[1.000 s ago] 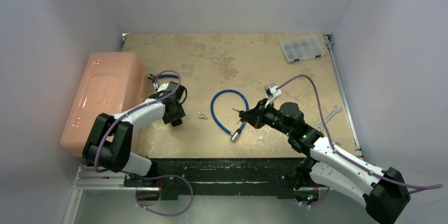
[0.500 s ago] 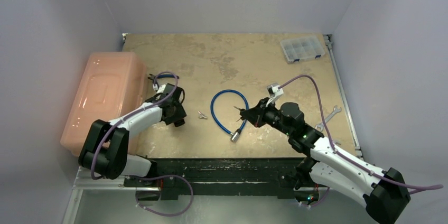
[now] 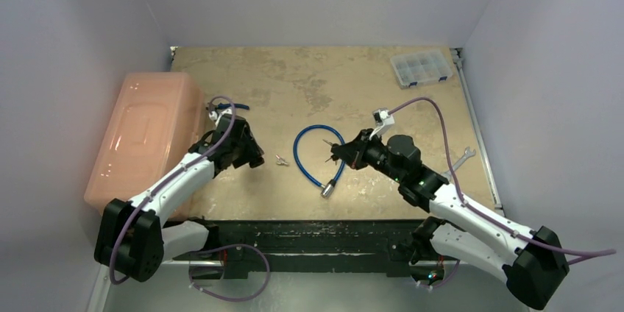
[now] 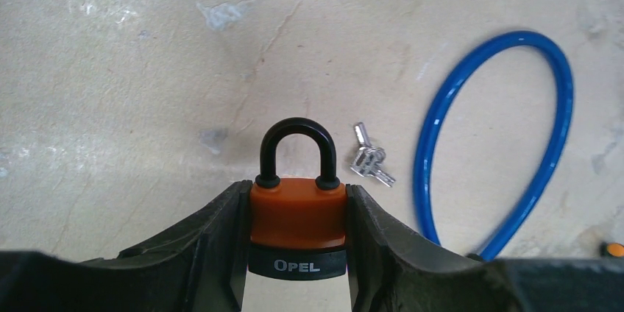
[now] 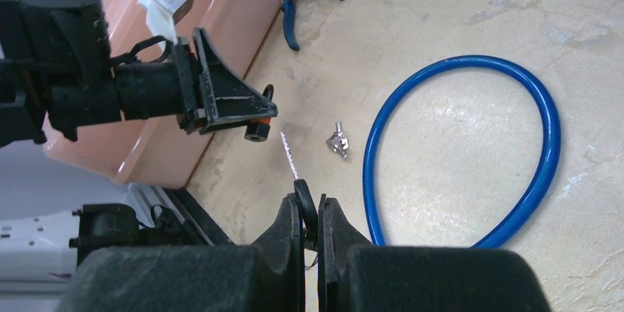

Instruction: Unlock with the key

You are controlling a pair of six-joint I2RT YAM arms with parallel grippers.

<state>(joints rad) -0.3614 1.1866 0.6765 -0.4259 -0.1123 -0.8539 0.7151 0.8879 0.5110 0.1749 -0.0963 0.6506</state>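
Note:
An orange padlock (image 4: 298, 216) with a black shackle and a black base sits between the fingers of my left gripper (image 4: 296, 190), which is shut on its sides. In the right wrist view that left gripper (image 5: 239, 110) holds the padlock (image 5: 256, 129) above the table, its black base turned toward the key. My right gripper (image 5: 310, 209) is shut on the black head of the key (image 5: 289, 154). The silver blade points at the padlock, a short gap away. From above, the left gripper (image 3: 254, 159) and right gripper (image 3: 338, 154) face each other.
A blue cable loop (image 3: 320, 151) with a metal end (image 3: 327, 190) lies between the arms. Small spare keys (image 3: 281, 160) lie beside it. A pink box (image 3: 143, 135) stands on the left, blue pliers (image 5: 302, 3) next to it. A clear organiser (image 3: 421, 68) and a wrench (image 3: 458, 163) lie to the right.
My left arm has stretched out and swung the padlock up and right, toward the key. My right gripper has shifted slightly up and left with the key.

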